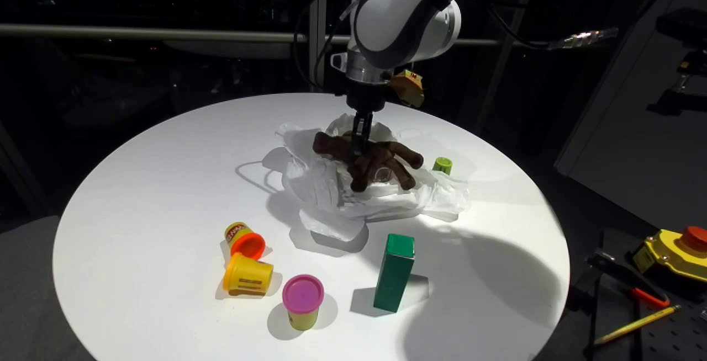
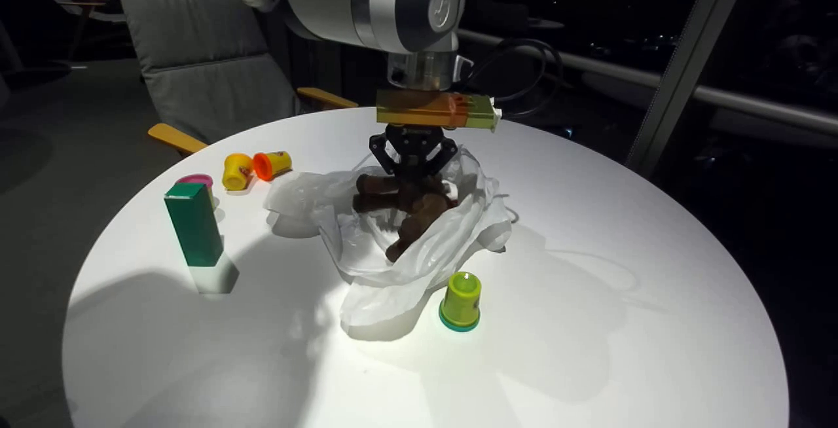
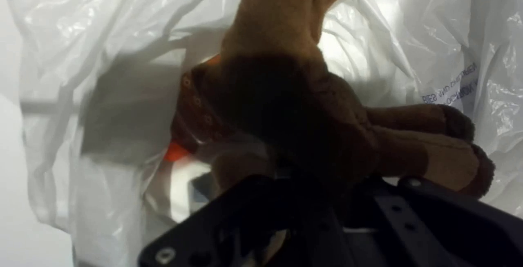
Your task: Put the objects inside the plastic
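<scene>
1. In an exterior view, an orange-lidded tub and a yellow tub lie tipped over to the near left of the white plastic bag.
2. A magenta-lidded tub stands upright in front of the bag.
3. The robot's gripper, jaws drawn narrow, clasps a brown plush at the bag's mouth.
4. A green block stands on end in front of the bag.
5. A lime tub stands just behind the bag's right end.

Round white table is bearing one crumpled plastic bag; green box and magenta-lidded tub are standing; yellow tub and orange-lidded tub are lying sideways; lime tub is standing lid-down.
</scene>
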Robot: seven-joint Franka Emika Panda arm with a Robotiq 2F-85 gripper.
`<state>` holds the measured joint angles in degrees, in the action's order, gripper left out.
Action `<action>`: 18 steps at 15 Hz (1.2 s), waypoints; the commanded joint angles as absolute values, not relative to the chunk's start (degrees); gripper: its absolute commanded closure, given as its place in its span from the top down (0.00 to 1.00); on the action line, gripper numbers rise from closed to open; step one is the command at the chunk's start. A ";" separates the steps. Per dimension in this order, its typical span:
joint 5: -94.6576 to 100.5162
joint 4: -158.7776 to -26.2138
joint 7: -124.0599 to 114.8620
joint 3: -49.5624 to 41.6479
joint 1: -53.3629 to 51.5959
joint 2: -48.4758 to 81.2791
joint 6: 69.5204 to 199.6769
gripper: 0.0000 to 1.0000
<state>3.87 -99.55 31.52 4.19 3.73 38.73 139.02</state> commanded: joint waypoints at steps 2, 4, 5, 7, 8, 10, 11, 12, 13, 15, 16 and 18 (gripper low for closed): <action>5.78 -101.76 31.51 4.84 4.35 38.09 138.61 0.08; 6.72 -102.75 31.73 4.54 4.10 37.45 138.62 0.09; 7.39 -103.16 31.79 4.40 4.03 37.27 138.50 0.09; 8.00 -103.49 30.96 4.21 3.86 36.98 138.50 0.39; 8.08 -103.52 30.70 4.16 3.85 36.76 138.50 0.41; 7.00 -103.16 29.79 4.34 4.23 35.85 137.94 0.53; 6.04 -102.74 28.76 4.41 4.63 35.11 137.68 0.62; 4.85 -102.60 27.99 4.79 5.33 34.07 137.07 0.69; 3.50 -102.93 26.77 4.87 6.05 32.55 136.73 0.78; 1.22 -104.09 24.94 4.61 7.43 29.38 136.55 0.91; 0.12 -104.49 24.18 4.36 8.01 28.12 136.52 0.99; -2.34 -106.72 23.35 3.84 9.52 24.34 136.84 1.00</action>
